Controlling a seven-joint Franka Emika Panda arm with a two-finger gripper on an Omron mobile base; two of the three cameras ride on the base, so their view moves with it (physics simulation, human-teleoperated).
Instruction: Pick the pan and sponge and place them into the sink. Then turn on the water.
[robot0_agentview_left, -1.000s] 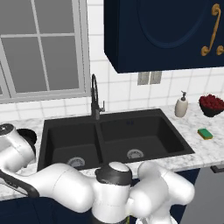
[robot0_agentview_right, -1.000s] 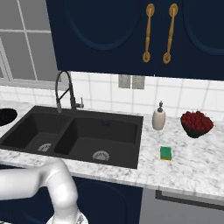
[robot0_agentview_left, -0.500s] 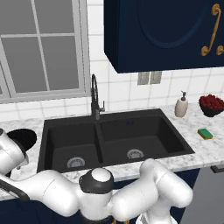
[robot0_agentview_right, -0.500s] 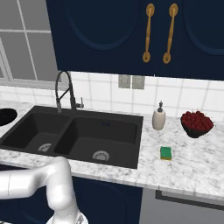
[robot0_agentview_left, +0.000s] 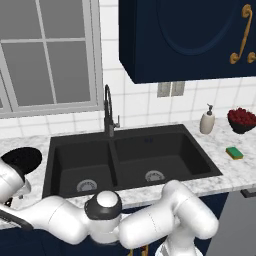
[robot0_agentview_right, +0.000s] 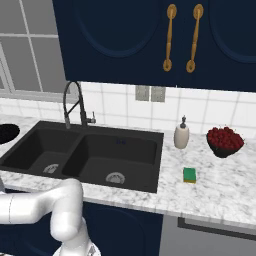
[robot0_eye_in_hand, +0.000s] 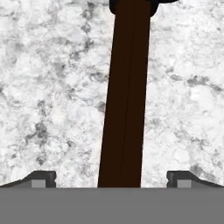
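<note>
Reddish-brown pan (robot0_eye_in_hand: 125, 94) handle runs lengthwise between the spread pincer (robot0_eye_in_hand: 111, 179) tips (untouched).

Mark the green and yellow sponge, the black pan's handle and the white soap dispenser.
green and yellow sponge (robot0_agentview_right: 189, 175), right base view, top face
reddish-brown pan handle (robot0_eye_in_hand: 126, 96), hand view, mid-shaft
white soap dispenser (robot0_agentview_right: 181, 136), right base view, bottle body

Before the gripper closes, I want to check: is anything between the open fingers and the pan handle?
No, nothing visible is in the way. The pan handle lies on the counter, centred between the fingers of the open gripper.
</note>
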